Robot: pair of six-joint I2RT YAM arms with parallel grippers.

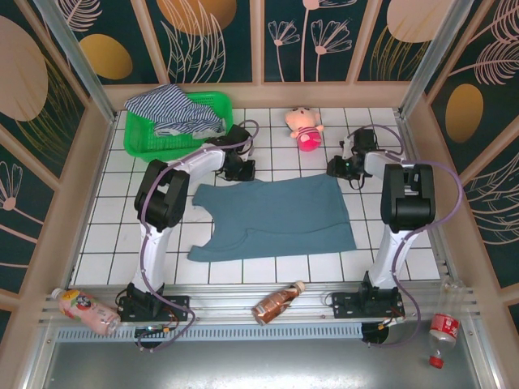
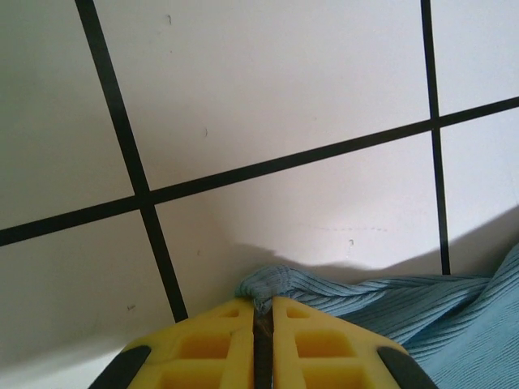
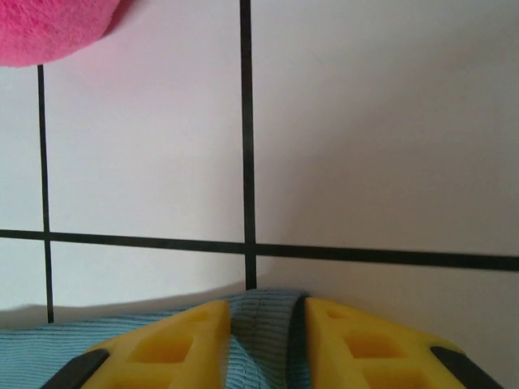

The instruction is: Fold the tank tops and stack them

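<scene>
White tiles with dark grout cover the table [image 1: 105, 235], which is boxed in by dark floral wall panels [image 1: 219, 49]. You have the teal tank top [image 1: 272, 219] spread flat in the middle, straps to the left and hem to the right. The striped tank top [image 1: 174, 109] lies heaped in the green basket [image 1: 134, 144] at the far left corner. Both arms reach to the teal top's far edge. Your left gripper [image 1: 240, 171] has its fingers pressed together on a small bunch of cloth at the far left, as the left wrist view shows [image 2: 258, 306]. Your right gripper [image 1: 341, 168] is closing on the ribbed hem at the far right corner, with the cloth filling the gap between its fingers [image 3: 266, 314]. This looks like smoothing before the first fold. The next move probably calls for pulling the far edge a little away from you, with the cloth kept flat on the table. Bare tile lies near and to both sides of the cloth, so there is room. Watch the pink doll [image 1: 305, 127] just beyond the right gripper, and the basket close by the left. Three bottles [image 1: 277, 304] lie along the near rail [image 1: 243, 318], past where the fold should land.
</scene>
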